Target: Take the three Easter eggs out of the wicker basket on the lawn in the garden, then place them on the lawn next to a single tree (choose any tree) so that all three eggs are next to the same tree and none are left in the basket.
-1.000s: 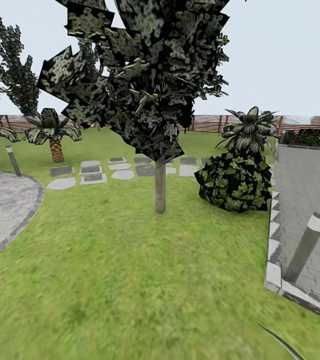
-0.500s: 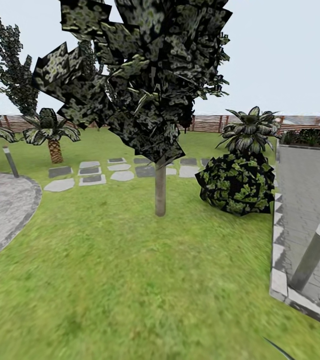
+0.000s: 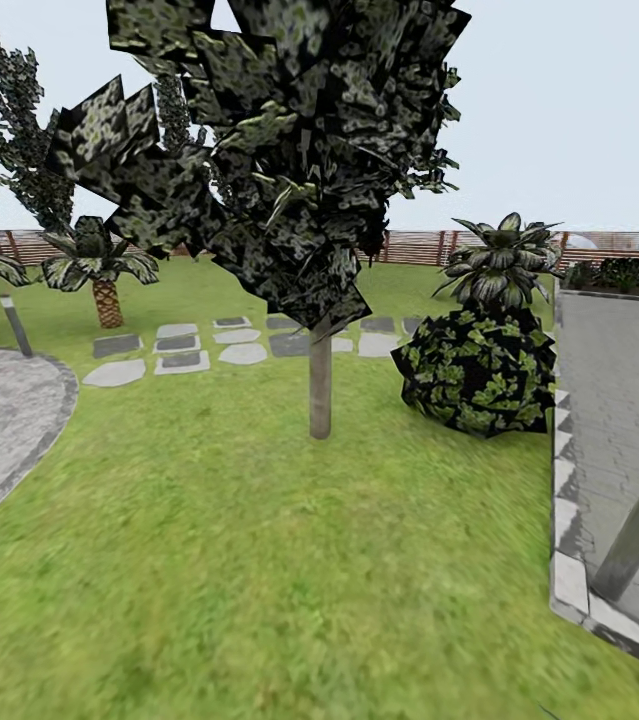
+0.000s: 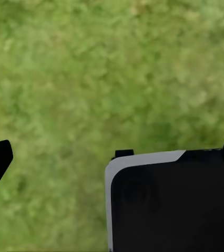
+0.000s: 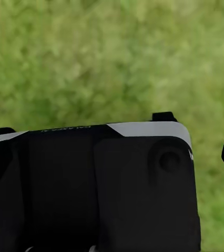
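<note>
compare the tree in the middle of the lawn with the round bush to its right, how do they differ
The tree has a bare, upright grey-brown trunk lifting its dark leafy crown high; the bush shows no trunk, and its foliage sits right down on the lawn. The tree rises past the top of the head view; the bush is low and rounded. Both have dark, green-flecked leaves and stand on the grass.

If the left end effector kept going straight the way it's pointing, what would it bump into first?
Probably just the bright green grass lawn. The left wrist view looks along the fingers onto grass, with nothing else in that line, though how far off it lies is unclear.
</note>
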Controlling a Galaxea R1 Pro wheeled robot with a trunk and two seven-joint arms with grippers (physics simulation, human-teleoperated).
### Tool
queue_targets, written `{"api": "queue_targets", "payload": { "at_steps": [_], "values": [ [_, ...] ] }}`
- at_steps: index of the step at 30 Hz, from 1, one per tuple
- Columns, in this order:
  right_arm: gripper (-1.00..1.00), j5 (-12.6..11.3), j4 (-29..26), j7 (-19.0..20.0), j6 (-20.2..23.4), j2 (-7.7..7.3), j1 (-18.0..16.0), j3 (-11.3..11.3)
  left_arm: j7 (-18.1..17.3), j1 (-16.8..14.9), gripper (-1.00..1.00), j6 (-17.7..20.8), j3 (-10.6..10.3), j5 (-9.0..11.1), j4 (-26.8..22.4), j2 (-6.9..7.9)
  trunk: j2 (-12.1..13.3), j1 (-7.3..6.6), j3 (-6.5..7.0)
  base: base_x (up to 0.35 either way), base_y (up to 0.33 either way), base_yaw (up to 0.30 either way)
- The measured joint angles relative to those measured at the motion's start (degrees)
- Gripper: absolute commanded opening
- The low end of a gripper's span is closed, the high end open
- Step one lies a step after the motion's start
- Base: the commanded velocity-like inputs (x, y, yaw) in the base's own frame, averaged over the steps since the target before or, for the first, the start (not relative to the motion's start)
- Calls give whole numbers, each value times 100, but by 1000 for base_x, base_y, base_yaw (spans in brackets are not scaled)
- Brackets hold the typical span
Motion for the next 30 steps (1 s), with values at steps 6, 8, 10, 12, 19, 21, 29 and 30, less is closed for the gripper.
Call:
{"api": "queue_targets", "payload": {
  "at_steps": [6, 8, 10, 12, 19, 21, 29, 30],
  "values": [
    [100, -3, -2, 0, 4, 0, 0, 0, 0, 0, 100, 0, 0, 0, 0, 0, 0, 0, 0, 228, 0, 0],
    [100, -3, -2, 0, 5, 2, 0, 0, 0, -1, 100, 0, 0, 0, 0, 0, 0, 0, 0, 228, 0, 0],
    [100, -2, -2, 0, 6, 4, 0, 0, 0, -3, 100, 0, 0, 0, 0, 0, 0, 0, 0, 229, 0, 0],
    [100, -4, -3, -3, 6, 6, 0, 0, 0, -3, 100, 0, 0, 0, 0, 0, 0, 0, 0, 229, 0, 0],
    [100, -2, -2, -1, 7, 13, 0, 0, 0, -2, 100, 0, 0, 0, 0, 0, 0, 0, 0, 232, 0, 19],
    [100, -1, -2, 0, 7, 15, -1, 0, 0, 0, 100, 0, 0, 0, -1, 0, 0, 0, 0, 246, 0, 111],
    [100, 0, -1, 0, 7, 18, -1, 1, 0, 0, 100, 0, 0, 0, -2, 0, 0, 0, 0, 268, 0, 221],
    [100, -1, -1, -2, 7, 18, -1, 0, 0, -1, 100, 0, 0, 0, -2, 0, 0, 0, 0, 297, 0, 230]
  ]
}}
